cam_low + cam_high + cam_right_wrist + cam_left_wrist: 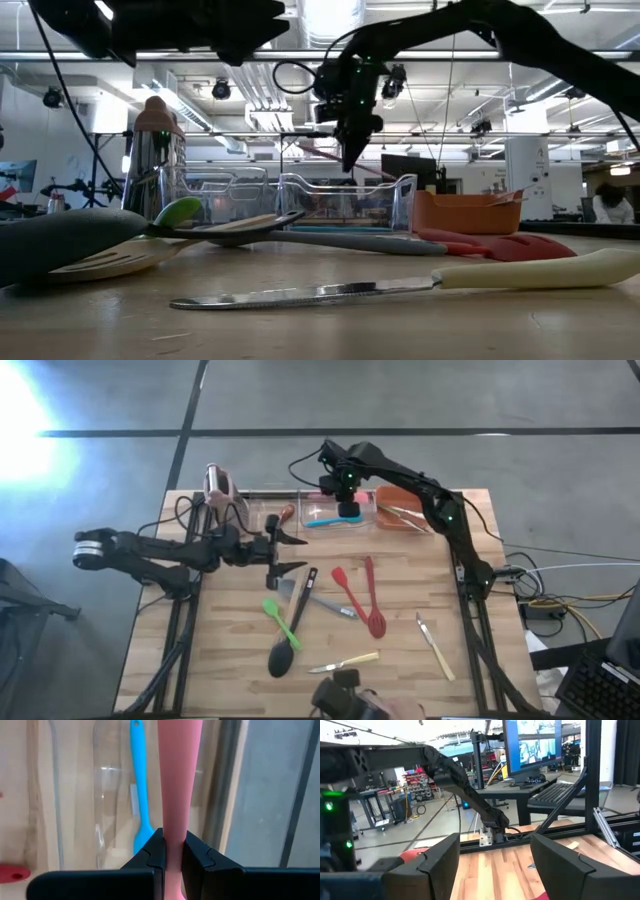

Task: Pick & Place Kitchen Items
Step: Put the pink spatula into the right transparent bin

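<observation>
My right gripper (347, 510) points steeply down over the clear bin (310, 508) at the table's far side, shut on a pink utensil (177, 780). A blue spatula (140, 785) lies on the bin's floor. My left gripper (295, 555) hovers open and about level left of the table's middle, with nothing between its fingers (445, 855). Loose on the table lie two red utensils (358, 598), a green spatula (283, 622), a black ladle (288, 648), a wooden spatula (110, 255) and pale-handled knives (436, 648) (400, 285). My right gripper pinches the pink utensil's narrow shaft (172, 845) between its two fingers. The fingers come from above, slanting steeply down, and the shaft runs across them and sticks out on both sides. It widens toward its far end above the clear bin; whether that end touches the bin does not show.
A red-orange bin (402, 520) with pale utensils stands right of the clear bin. A pink-topped rack (218, 482) is at the far left corner. A dark object (340, 695) sits at the near edge. Bare wood shows at the table's near left and far right.
</observation>
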